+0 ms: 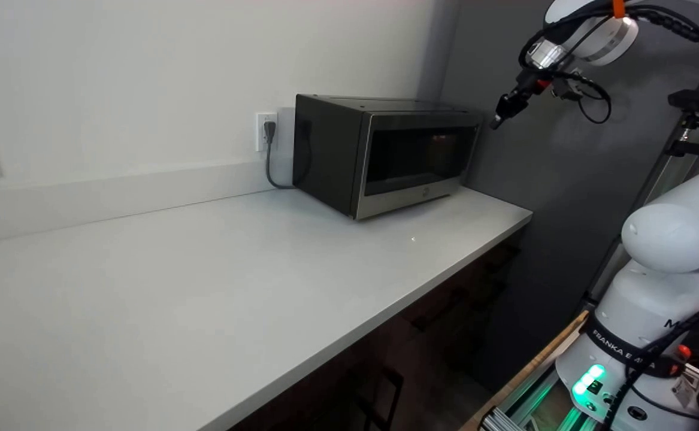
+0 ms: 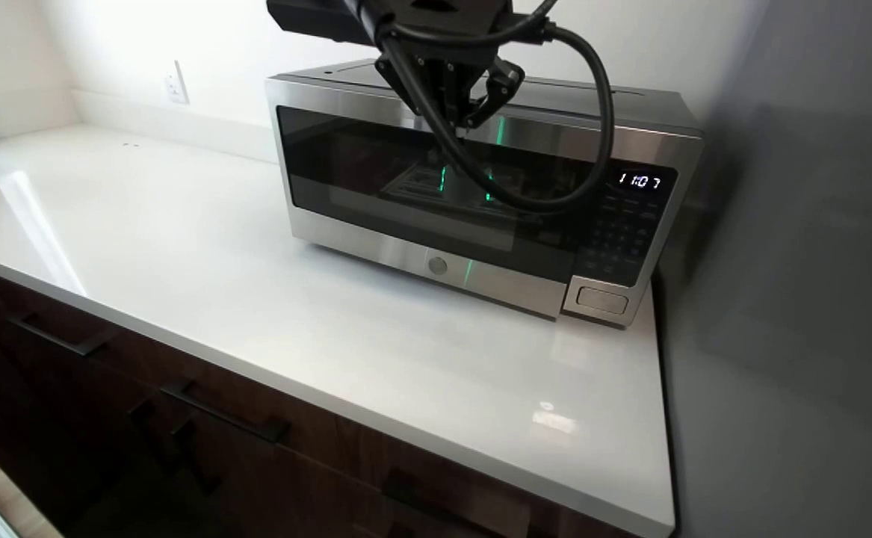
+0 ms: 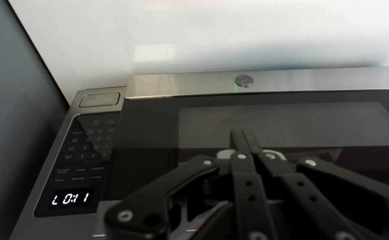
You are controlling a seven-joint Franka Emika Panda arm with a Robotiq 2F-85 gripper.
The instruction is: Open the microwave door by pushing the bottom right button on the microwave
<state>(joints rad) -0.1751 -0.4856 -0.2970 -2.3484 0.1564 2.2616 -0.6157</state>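
The dark microwave (image 1: 329,157) stands on the counter against the wall, in both exterior views (image 2: 622,104). Its door (image 2: 361,168), dark glass in a grey metal frame, is closed. The wrist view shows the door (image 3: 147,126) upside down. The bottom right button (image 2: 602,300) is a wide silver rectangle under the keypad; the wrist view shows it at upper left (image 3: 99,100). My gripper (image 3: 245,135) is shut and empty, its fingertips together. It is in front of the door, well to the side of the button. It shows in both exterior views (image 1: 496,122) (image 2: 462,128).
The white counter (image 1: 253,269) runs in front of the microwave and to one side. A tall grey panel (image 2: 787,299) stands close beside the microwave's button side. A power cord (image 1: 270,161) runs to the wall outlet. Dark drawers with handles (image 2: 219,411) lie below.
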